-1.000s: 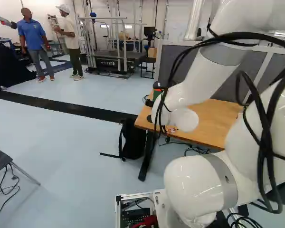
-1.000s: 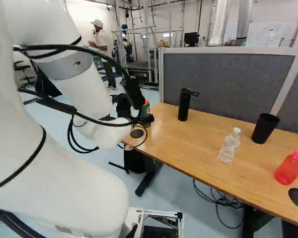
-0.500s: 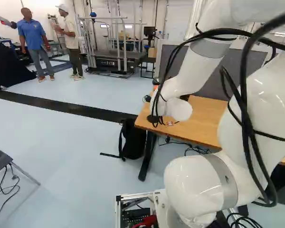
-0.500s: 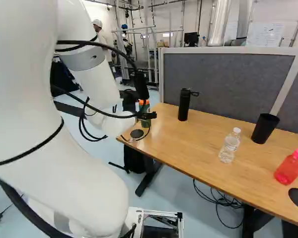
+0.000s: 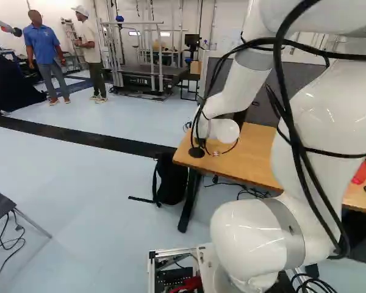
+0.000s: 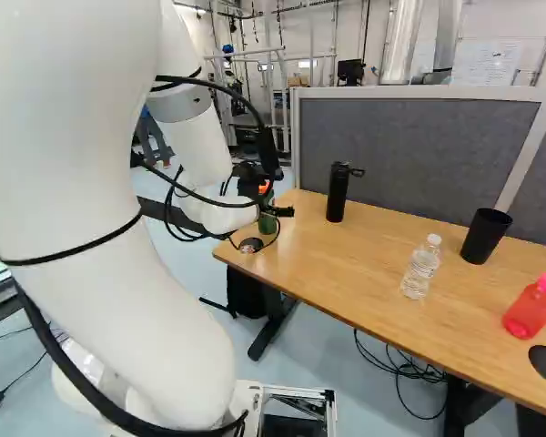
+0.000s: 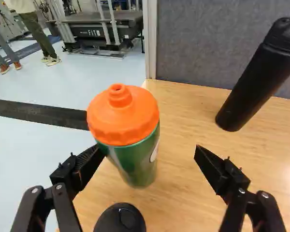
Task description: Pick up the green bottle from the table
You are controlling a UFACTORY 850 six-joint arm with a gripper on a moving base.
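My gripper (image 7: 150,151): fingers wide apart, holding nothing.
Green btl (image 7: 137,163): upright on table (image 7: 183,203) nr. corner, roughly betw. my fingers, but much closer to finger away from black flask (image 7: 258,72).
Next: prob. I must centre on btl, then advance.
Unclear: whether this finger touches btl; in L base view, arm (image 5: 235,91) seems to hide btl.

The green bottle (image 7: 137,166) has an orange lid (image 7: 123,116), the wood-grained table (image 6: 364,264) is tan, the divider (image 6: 409,150) grey.
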